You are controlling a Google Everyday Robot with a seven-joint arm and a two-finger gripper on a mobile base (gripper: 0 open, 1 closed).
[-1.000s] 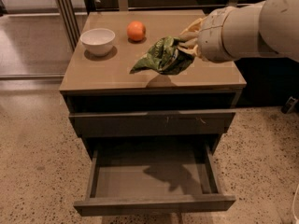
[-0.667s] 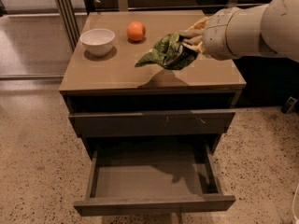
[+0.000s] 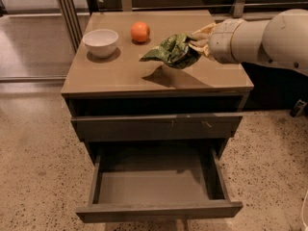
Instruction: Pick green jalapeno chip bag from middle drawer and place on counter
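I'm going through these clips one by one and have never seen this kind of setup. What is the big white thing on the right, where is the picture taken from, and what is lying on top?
The big white shape coming in from the right is a robot's arm. It ends in a two-finger gripper, which sits over the right side of the tan counter. There is only one camera view, looking down at the counter from the front; where the camera is mounted is not on record. The gripper is closed on a crumpled green chip bag, held a little above the counter, with its shadow on the top beneath it. Toward the back left stand a white bowl and an orange. Below, one drawer is pulled out, with nothing showing inside.
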